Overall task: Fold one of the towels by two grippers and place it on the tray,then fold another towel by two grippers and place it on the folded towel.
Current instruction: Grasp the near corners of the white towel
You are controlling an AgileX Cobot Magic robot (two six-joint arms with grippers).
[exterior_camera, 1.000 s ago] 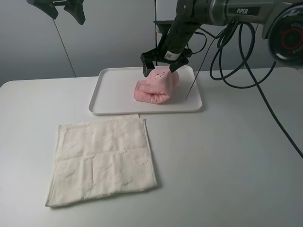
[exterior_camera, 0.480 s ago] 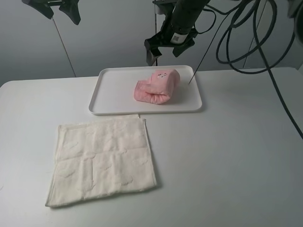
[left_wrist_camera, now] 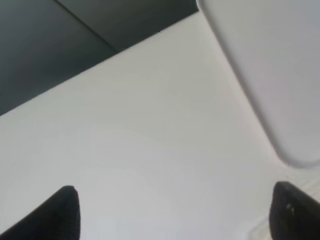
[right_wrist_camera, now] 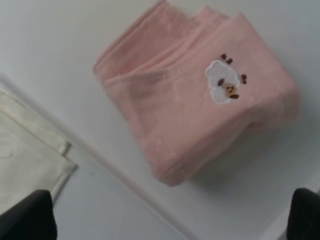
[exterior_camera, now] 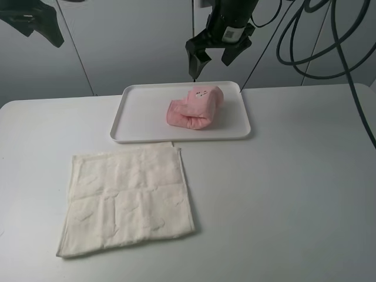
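- Two towels lie well apart. The pink towel, folded into a thick bundle with its sheep label up, rests on the right half of the white tray, which sits by the table's far edge.
- The cream-white towel lies spread flat on the table, in front of the tray and toward the near-left corner. Its far right corner is just beside the tray's near rim.
- The right gripper hangs above the tray's far rim, jaws spread wide and holding nothing.
- The left gripper is high over the table's far-left corner, also wide open and empty.
- The cream-white towel looks to be next. It lies down and toward the table's near edge from both grippers.
- It is roughly square and slightly skewed to the table's front edge.
- The left arm seems nearer; the right would have to come forward over the tray to reach the towel's right side.
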